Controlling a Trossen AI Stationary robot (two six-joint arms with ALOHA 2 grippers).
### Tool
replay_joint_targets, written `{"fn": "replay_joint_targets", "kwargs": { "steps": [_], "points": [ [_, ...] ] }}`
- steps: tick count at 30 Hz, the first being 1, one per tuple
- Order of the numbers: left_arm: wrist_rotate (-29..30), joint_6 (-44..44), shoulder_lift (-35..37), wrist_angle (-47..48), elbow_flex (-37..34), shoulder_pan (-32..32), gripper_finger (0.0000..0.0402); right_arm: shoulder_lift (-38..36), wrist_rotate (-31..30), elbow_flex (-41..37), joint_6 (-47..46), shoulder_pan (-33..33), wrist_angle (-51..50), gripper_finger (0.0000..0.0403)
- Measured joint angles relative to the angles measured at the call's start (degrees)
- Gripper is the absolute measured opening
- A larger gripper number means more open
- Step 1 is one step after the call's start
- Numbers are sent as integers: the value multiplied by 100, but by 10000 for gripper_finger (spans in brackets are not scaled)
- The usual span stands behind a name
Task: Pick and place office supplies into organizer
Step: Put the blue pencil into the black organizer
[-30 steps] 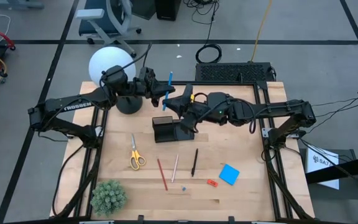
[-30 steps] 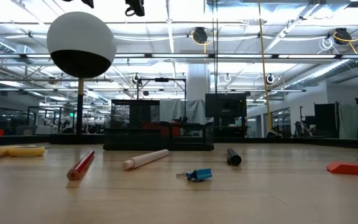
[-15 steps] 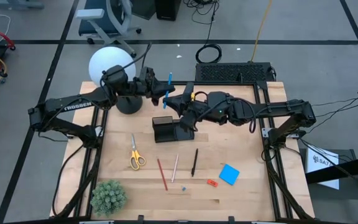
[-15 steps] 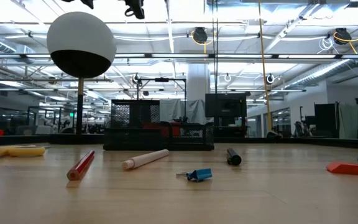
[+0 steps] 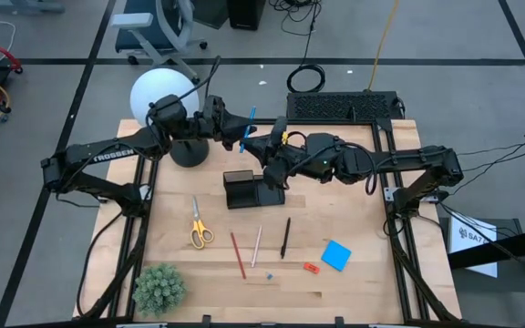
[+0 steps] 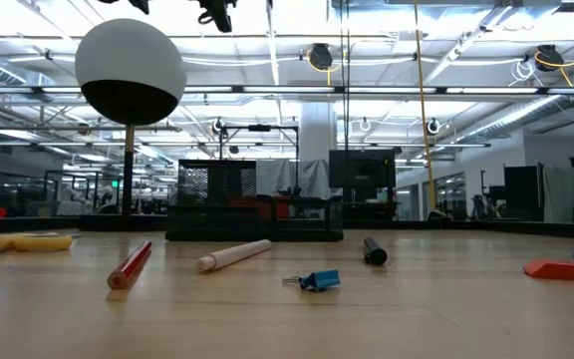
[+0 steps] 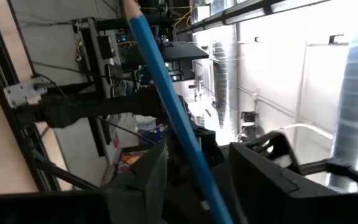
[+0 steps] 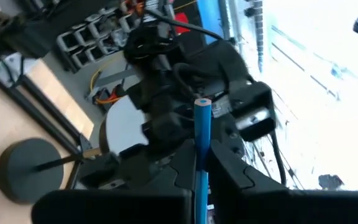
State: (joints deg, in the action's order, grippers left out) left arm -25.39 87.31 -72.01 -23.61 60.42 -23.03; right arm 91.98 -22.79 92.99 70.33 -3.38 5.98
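Got a blue pencil (image 5: 247, 126) up in the air over the far part of the bench, just beyond the organizer (image 5: 244, 189) and not in it yet. Pinched tight near its lower end by the right gripper (image 5: 251, 146). Bracketed by the left gripper (image 5: 236, 125) too, but with fingers (image 7: 138, 183) spread and a gap on each side of the shaft.

Can only read that gap from the left wrist view. From the right wrist view, a clear look at the flat-cut blue end poking up between closed dark fingers (image 8: 229, 168). Barely a hint of either arm in the low view - just dark bits at the top edge.

Organizer: small black boxy tray with dividers, matte, near the middle of the bench. Toward the near edge, laid flat and well apart from it: yellow-handled scissors (image 5: 198, 225), a thin red pencil (image 5: 237, 254), a pale wooden one (image 5: 257, 246), a black pen (image 5: 285, 237), a square blue note pad (image 5: 336, 254), a tiny red-orange piece (image 5: 311, 268). From the low view, round shafts and a small blue clip (image 6: 317, 280) - hardly a speck from above.

Smooth white globe lamp (image 5: 162, 94) at the far left corner, spiky green plant (image 5: 159, 288) at the near left.
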Motion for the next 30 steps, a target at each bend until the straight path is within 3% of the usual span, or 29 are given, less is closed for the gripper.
{"fn": "replay_joint_targets", "kwargs": {
  "steps": [6,20,30],
  "points": [
    [3,-663,5,181,0,-144,188,-4,-306,0,-302,42,223,13],
    [-11,-1044,7,-122,0,-584,196,-186,-835,0,-1102,43,269,13],
    [-10,-1536,305,-823,0,-779,196,-435,-1033,0,-3041,229,223,13]
  ]
}}
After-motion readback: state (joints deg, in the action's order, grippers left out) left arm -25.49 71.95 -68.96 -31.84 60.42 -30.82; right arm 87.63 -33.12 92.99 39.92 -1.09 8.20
